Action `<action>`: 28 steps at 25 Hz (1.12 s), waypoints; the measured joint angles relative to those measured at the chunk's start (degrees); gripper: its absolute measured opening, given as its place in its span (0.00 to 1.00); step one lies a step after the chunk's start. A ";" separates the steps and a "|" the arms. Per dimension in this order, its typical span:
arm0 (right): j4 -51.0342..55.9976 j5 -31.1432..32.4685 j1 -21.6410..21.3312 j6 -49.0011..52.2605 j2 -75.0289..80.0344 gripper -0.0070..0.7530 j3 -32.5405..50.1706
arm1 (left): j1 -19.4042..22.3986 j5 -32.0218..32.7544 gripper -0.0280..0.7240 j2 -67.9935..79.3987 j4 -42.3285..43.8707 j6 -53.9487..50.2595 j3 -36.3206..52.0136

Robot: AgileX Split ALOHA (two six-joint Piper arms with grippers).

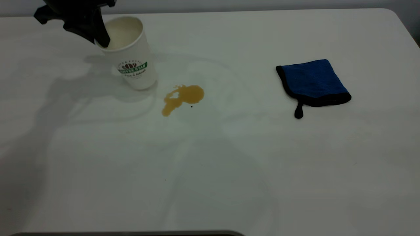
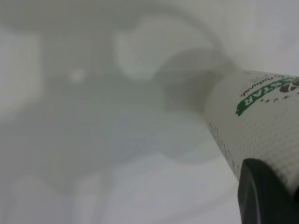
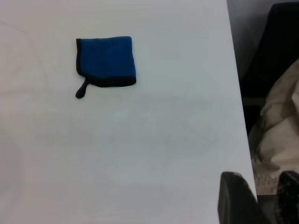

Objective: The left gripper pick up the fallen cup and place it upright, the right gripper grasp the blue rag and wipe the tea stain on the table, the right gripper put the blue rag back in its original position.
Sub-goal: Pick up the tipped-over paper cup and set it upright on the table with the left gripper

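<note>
Nearest the camera is bare white tabletop (image 1: 210, 183); everything of interest lies farther back.

At the far left, the left end effector (image 1: 100, 34) grips the cup (image 1: 129, 54) by its rim, one black finger inside the mouth and the other against the outside wall, as the left wrist view also suggests with a dark fingertip (image 2: 264, 193) pressed on the dimpled paper. The cup leans, mouth tipped toward the upper left, and its base appears to touch the tabletop; it does not yet stand squarely.

Just beside the cup's base, to the right, sits the tea stain (image 1: 183, 97), an amber puddle with a tiny dark speck near it. Well apart on the right lies the blue rag (image 1: 313, 82), flat, its loop tab pointing toward the camera. The right end effector (image 3: 261, 198) is out of the exterior view; its wrist camera shows two dark fingertips with a gap between them, hovering off the tabletop's edge, far from the rag, holding nothing.

Risks, as I judge them: a thin paper rim pinched on one side may buckle or slip, letting the cup topple again. If released while tilted, it could roll into the puddle and smear it. Any liquid left inside might add to the spill.
</note>
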 joint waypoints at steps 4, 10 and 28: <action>0.00 0.00 0.00 0.00 0.00 0.32 0.00 | 0.00 -0.05 0.04 0.12 3.56 -2.13 0.00; 0.00 0.00 0.00 0.00 0.00 0.32 0.00 | 0.00 -1.57 0.04 0.12 9.82 -7.52 0.00; 0.00 0.00 0.00 0.00 0.00 0.32 0.00 | 0.00 -2.79 0.31 1.74 10.82 -8.14 0.00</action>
